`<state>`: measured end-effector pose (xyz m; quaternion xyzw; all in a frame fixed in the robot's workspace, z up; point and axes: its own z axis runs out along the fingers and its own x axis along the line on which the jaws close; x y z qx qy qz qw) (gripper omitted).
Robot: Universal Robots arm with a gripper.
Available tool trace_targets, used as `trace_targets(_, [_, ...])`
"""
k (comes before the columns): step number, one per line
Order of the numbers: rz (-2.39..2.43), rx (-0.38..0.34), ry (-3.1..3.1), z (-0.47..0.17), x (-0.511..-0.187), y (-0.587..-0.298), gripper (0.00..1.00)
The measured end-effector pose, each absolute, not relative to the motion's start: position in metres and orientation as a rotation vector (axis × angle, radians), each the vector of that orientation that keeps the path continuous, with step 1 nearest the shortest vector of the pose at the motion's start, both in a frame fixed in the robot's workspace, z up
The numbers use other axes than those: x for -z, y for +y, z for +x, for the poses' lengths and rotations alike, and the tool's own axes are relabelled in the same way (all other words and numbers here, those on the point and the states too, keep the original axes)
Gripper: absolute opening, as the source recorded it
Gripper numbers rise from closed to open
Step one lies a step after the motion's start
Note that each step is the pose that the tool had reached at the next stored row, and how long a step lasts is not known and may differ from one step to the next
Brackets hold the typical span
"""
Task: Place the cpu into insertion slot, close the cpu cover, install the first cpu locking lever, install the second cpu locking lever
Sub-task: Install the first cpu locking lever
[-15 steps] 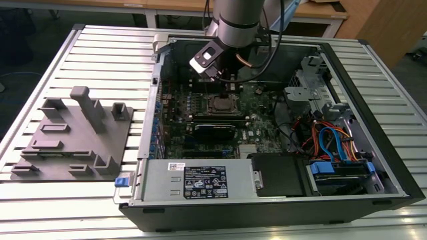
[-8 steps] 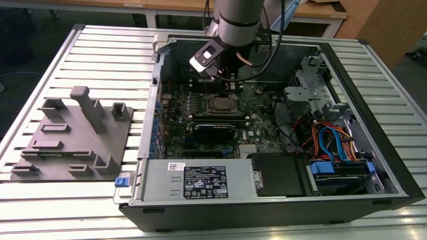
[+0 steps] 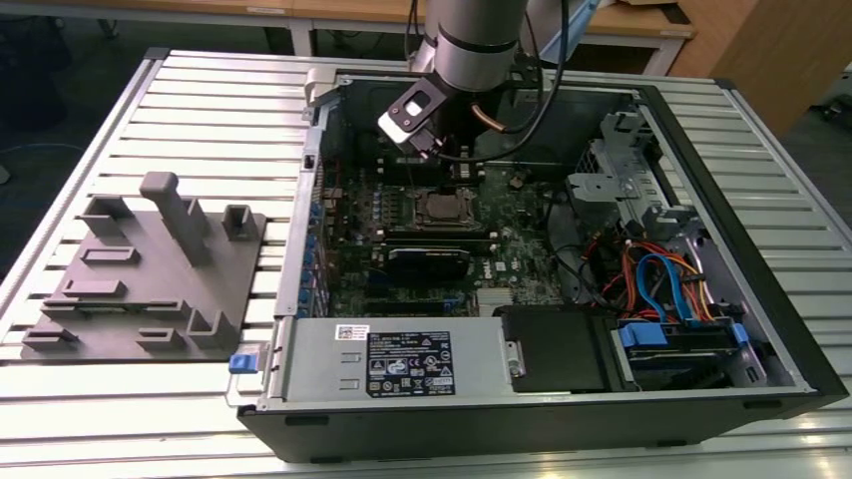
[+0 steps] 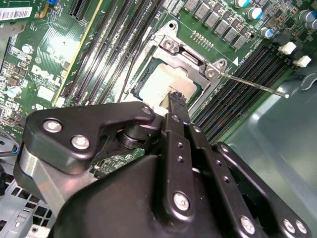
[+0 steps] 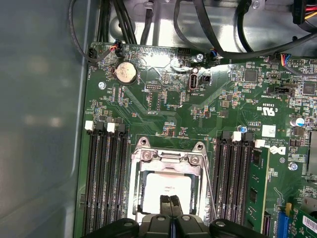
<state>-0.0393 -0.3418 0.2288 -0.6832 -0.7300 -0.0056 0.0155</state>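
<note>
**Gripper [image 5: 171, 202] clenched shut, empty, tips over the chip**

Item: cpu [image 5: 166, 191], flat in the insertion slot [image 5: 137, 196], metal top up. It is square, so it has no long axis, and its edges run parallel to the memory slots [image 5: 106, 183]. The cpu cover [image 5: 168, 157] appears down. One lever rod [image 4: 255, 84] juts free. Your risk, as I judge it: off-centre tip pressure scratches the chip.

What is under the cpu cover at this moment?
The cpu shows its silvery top through the window of the cpu cover. The gripper hides part of it; the insertion slot beneath is covered.
</note>
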Motion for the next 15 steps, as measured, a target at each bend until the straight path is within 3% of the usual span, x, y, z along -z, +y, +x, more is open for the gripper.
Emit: trace_targets(15, [-2.126, 0.018, -2.272, -0.039, -0.253, -0.342, 0.1])
